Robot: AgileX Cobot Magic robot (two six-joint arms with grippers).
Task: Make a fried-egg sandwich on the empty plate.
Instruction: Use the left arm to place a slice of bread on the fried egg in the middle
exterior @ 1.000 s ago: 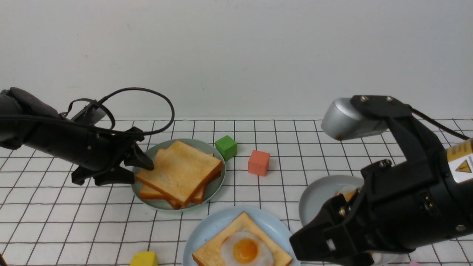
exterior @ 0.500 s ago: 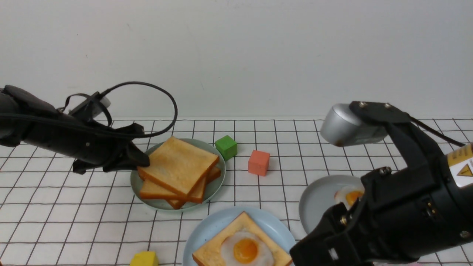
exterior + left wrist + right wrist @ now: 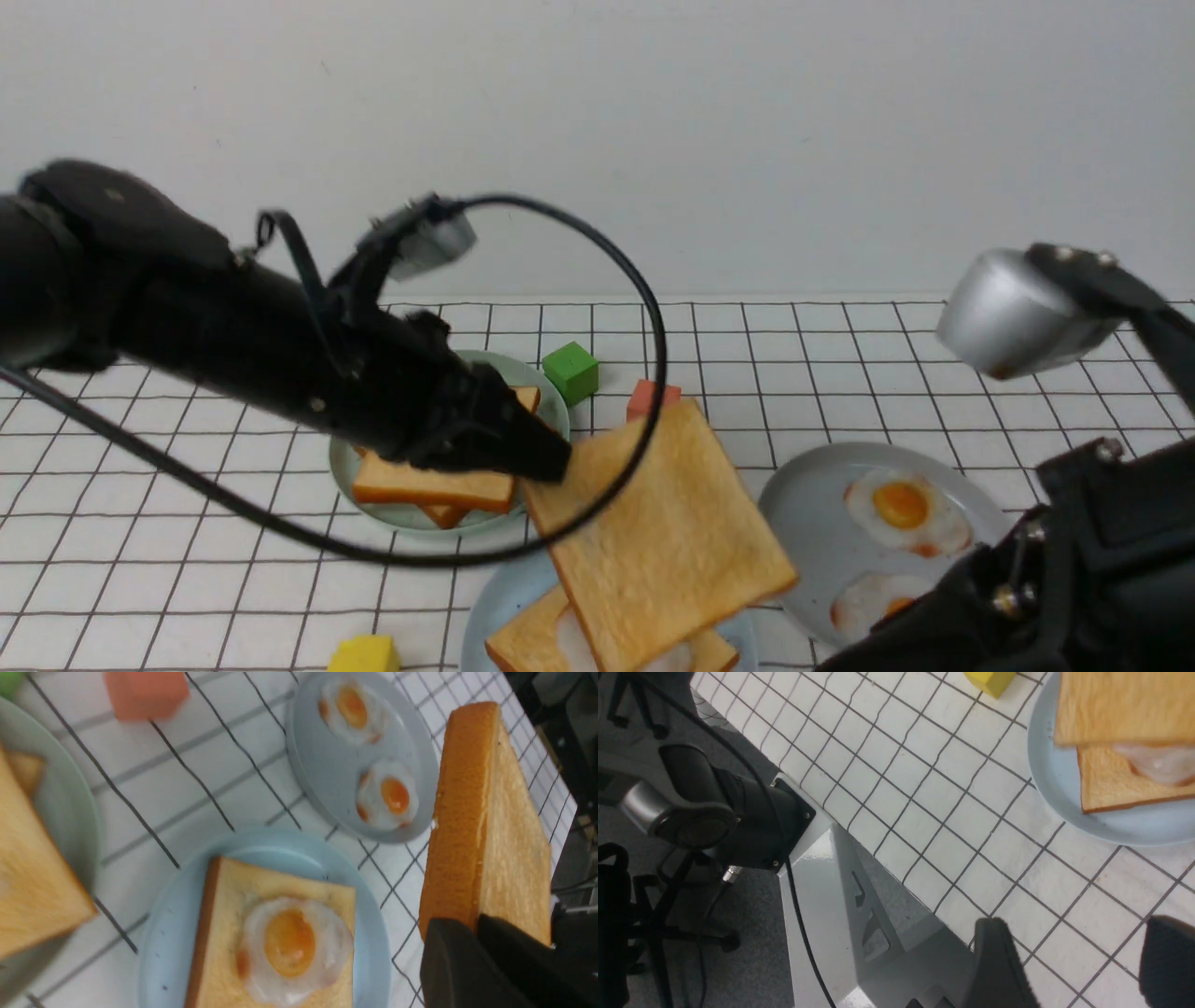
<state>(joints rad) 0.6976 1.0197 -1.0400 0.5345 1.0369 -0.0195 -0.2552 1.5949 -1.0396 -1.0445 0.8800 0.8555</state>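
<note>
Now the left gripper [image 3: 546, 457] is pinching a golden toast slice [image 3: 667, 532] by one corner, its jaws clamped tight on the crust. It is holding the slice tilted in the air over the light-blue plate [image 3: 495, 602]. On that plate a bottom toast slice [image 3: 219, 933] is lying flat, carrying a fried egg [image 3: 289, 947]. The right gripper [image 3: 1080, 952] is hanging empty over the checked tablecloth [image 3: 924, 812], jaws standing wide apart. Two loose fried eggs [image 3: 901, 513] are sitting on the grey plate [image 3: 812, 504] just beside.

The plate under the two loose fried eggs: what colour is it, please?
That plate is grey, clearest in the left wrist view.
</note>
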